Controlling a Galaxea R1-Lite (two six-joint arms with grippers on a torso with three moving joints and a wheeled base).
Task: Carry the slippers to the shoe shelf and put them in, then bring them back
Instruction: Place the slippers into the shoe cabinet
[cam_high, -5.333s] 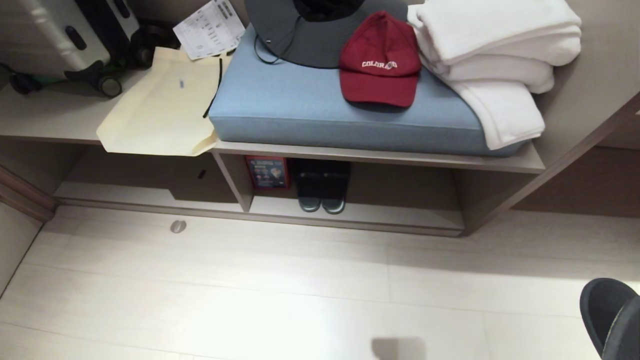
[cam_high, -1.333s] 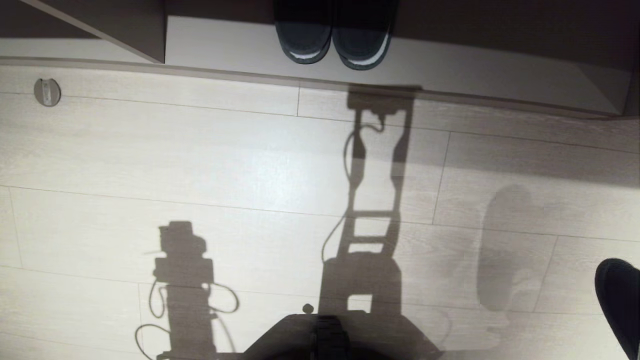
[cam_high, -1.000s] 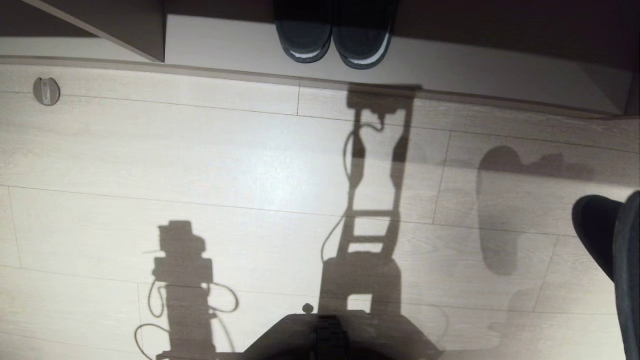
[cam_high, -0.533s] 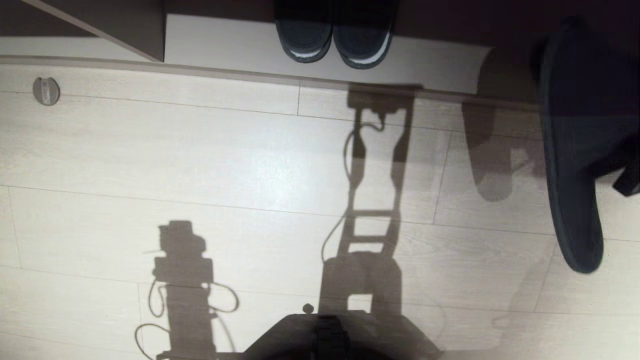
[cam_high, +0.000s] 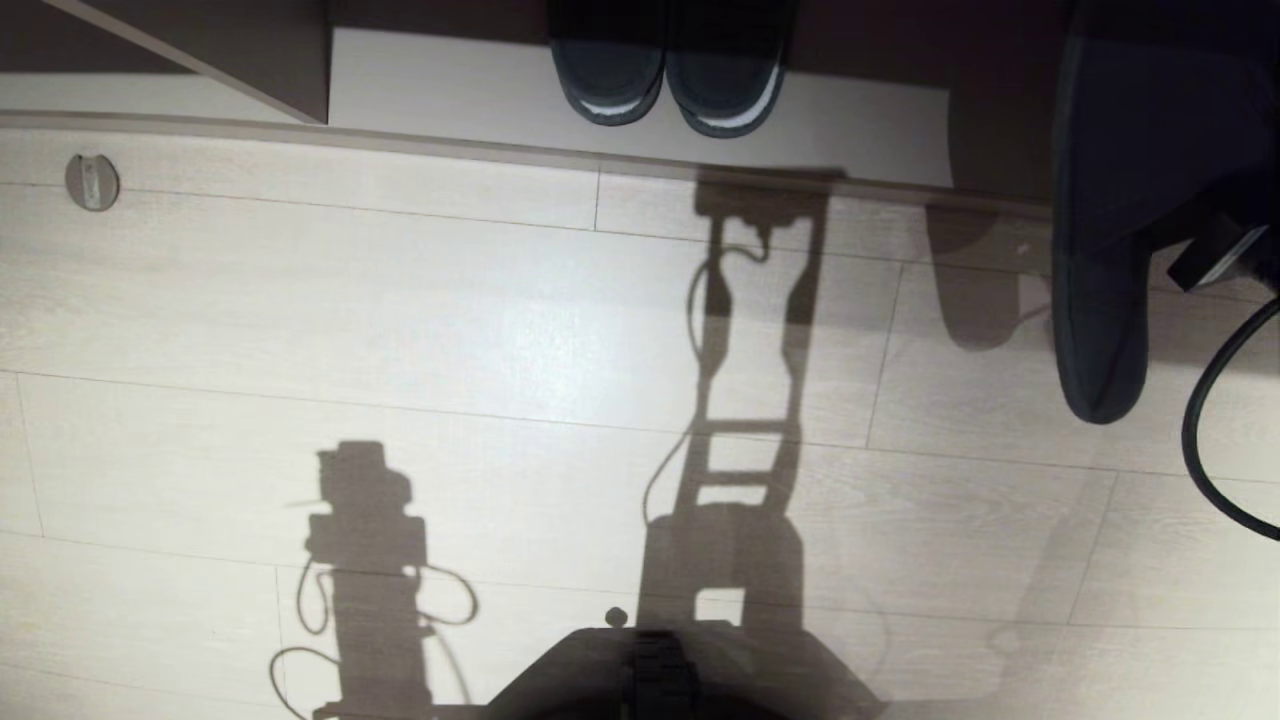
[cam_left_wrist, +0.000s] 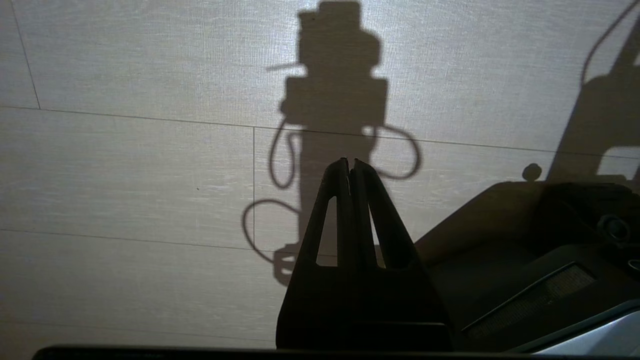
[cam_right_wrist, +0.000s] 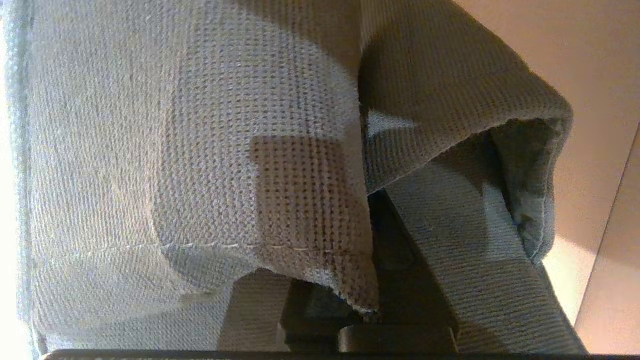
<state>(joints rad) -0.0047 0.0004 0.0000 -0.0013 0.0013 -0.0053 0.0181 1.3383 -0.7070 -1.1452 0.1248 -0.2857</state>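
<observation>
Noted: 2 slippers (cam_high: 1110, 230) pinched by right gripper (cam_right_wrist: 370, 305) at toe bands, hanging over shoe shelf (cam_high: 640, 155) front lip, right side. Counted inside shelf: 2 black shoes (cam_high: 668, 85). Left gripper (cam_left_wrist: 351, 167) pressed together, empty, over floor (cam_high: 400, 320).

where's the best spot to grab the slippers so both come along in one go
By the toe bands, pinched together, coming in from the open heel side, as the right gripper does now. The slippers have wide, flat soles, but the bands are thin fabric loops that a narrow pinch can clamp.
</observation>
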